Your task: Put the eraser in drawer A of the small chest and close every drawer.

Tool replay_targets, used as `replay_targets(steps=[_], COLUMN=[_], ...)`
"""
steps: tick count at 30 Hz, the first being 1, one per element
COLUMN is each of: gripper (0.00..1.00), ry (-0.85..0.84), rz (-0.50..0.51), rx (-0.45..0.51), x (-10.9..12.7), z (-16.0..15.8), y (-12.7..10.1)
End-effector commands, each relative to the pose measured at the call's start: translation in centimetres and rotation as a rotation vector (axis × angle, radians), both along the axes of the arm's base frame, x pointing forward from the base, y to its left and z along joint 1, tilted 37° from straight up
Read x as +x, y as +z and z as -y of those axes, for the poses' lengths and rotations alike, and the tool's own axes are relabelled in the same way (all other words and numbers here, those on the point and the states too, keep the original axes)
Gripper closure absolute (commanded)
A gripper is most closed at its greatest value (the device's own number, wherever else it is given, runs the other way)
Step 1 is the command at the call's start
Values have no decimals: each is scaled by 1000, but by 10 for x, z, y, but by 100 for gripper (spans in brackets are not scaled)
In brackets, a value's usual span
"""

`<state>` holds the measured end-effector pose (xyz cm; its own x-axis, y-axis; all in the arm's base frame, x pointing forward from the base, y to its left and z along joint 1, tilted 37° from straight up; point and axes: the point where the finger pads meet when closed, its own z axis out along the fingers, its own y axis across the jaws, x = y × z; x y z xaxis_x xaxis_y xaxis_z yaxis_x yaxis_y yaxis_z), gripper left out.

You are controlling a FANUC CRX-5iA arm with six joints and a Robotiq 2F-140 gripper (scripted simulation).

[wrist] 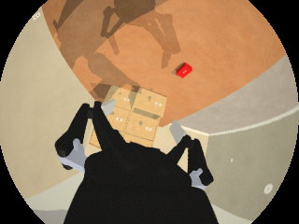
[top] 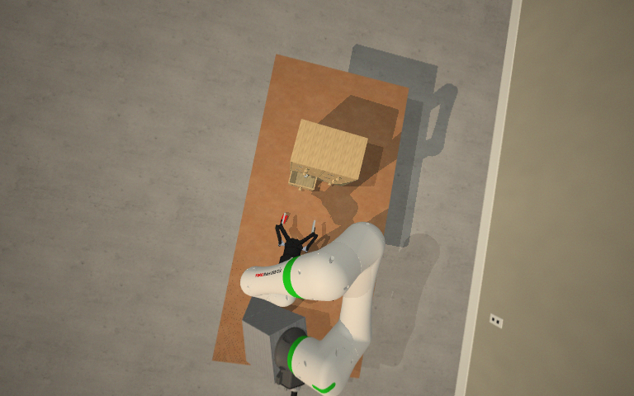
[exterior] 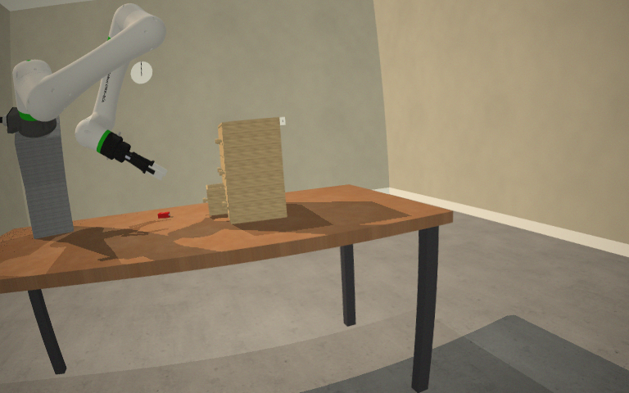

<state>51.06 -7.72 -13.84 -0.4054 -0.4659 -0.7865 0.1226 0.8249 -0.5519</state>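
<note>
The red eraser lies on the brown table in front of the chest; it also shows in the side view and the wrist view. The small wooden chest stands upright, its front towards the arm. One bottom drawer sticks out a little; I cannot read the drawer marks. My gripper is open and empty. It hangs tilted well above the table, short of the chest. From above, its left finger overlaps the eraser.
The arm's grey pedestal stands at the table's near end. The table's long edges run close on both sides of the chest. The other drawers' knobs stick out of the chest's front.
</note>
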Motion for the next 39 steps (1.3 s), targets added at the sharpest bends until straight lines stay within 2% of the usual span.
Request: replay_targets(steps=[1,4,6,21,23,39], gripper=[0,0,0,0,0,0], ry=[-58,-98,-98,-283,-283,-435], rz=[-81,-138,-138,-413,-413,-641], rx=[7,15,15,56,56,92], x=[0,0,0,-2,-2,-3], z=[-1,-2,-2,-8,-8,-14], y=[3,5,5,13,13,21])
